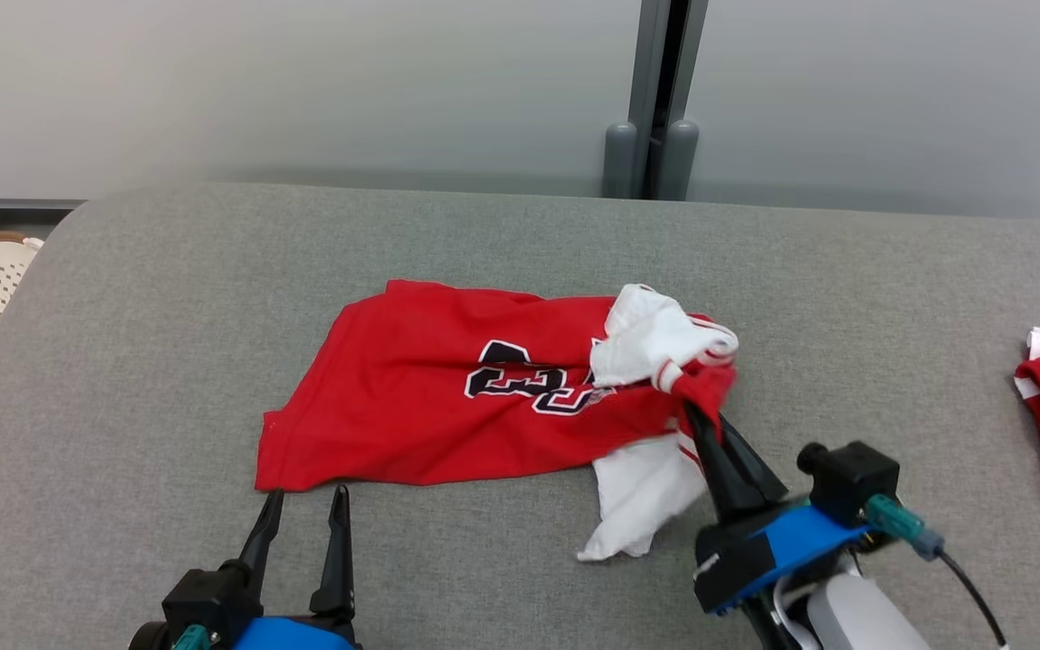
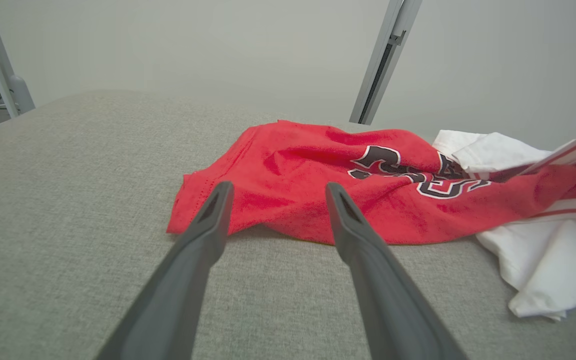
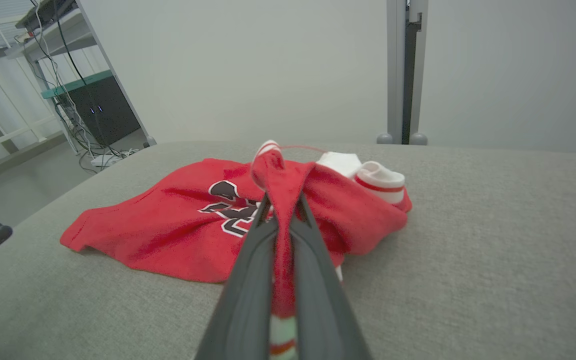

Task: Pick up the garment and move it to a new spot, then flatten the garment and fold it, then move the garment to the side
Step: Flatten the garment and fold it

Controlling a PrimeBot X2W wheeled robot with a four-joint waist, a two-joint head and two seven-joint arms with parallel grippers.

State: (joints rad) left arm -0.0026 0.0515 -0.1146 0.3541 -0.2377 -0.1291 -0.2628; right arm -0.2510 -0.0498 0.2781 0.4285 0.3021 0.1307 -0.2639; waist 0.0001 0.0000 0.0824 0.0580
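Jersey [image 1: 412, 406], red, numerals unreadable, right jaws clamped on it, left jaws apart

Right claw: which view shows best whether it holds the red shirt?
The right wrist view: seen close up, the right claw is shut with a fold of the red shirt pinched between its fingers. The head view shows the claw's tips at the shirt's right end, from farther away. The left wrist view shows the shirt's raised end.
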